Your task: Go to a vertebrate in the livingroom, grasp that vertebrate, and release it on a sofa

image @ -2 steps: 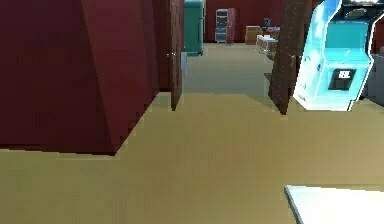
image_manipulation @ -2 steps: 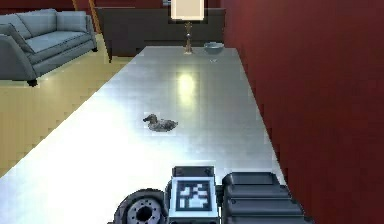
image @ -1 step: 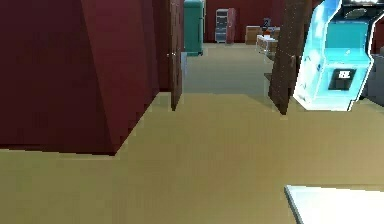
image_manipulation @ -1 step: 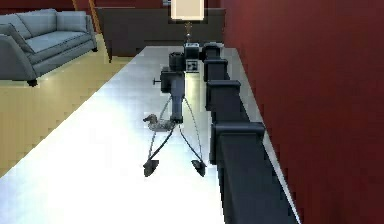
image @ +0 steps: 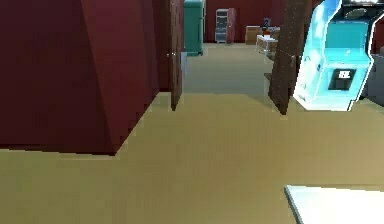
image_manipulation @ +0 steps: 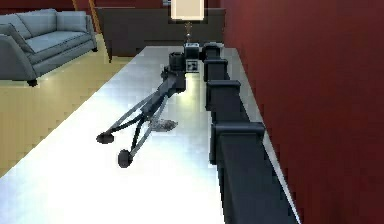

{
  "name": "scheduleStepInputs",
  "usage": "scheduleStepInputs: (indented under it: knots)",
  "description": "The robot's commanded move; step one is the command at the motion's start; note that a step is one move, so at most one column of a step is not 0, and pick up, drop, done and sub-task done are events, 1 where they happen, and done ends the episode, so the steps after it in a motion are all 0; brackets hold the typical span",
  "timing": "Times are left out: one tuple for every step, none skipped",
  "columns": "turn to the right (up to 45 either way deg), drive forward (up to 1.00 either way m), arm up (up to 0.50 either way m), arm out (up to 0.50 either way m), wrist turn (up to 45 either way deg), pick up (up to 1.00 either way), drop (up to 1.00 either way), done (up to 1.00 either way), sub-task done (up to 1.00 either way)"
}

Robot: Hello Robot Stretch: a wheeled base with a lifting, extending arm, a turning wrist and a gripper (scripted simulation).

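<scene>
My arm (image_manipulation: 245, 160) reaches out across a pale table (image_manipulation: 70, 180), alongside a dark red wall (image_manipulation: 320, 90). At its far end is my gripper (image_manipulation: 115, 148), two thin fingers with a small grey mottled object on the tabletop just behind them. It holds nothing, and the fingers are set wide apart. Past the table's far corner, on the arm side view's left, stands a grey-blue sofa (image_manipulation: 45, 40), which is where the drop belongs later. Ahead of me lie tan floor, a doorway (image: 225, 60) into another room, and a cyan arcade machine (image: 335, 60) to its right. The vertebrate is probably that small grey object. So I judge I am in the second step — grasping it. The next move probably calls for bringing the gripper to the small grey object and grasping it — and for keeping the arm clear of the wall as I reach.
</scene>
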Motion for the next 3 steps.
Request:
scheduleStepInputs:
  knots:
    - [0.0,0.00,0.00,0.00,45.0,0.00,0.00,0.00,0.00]
    - [0.0,0.00,0.00,0.00,45.0,0.00,0.00,0.00,0.00]
    - [0.0,0.00,0.00,0.00,24.0,0.00,0.00,0.00,0.00]
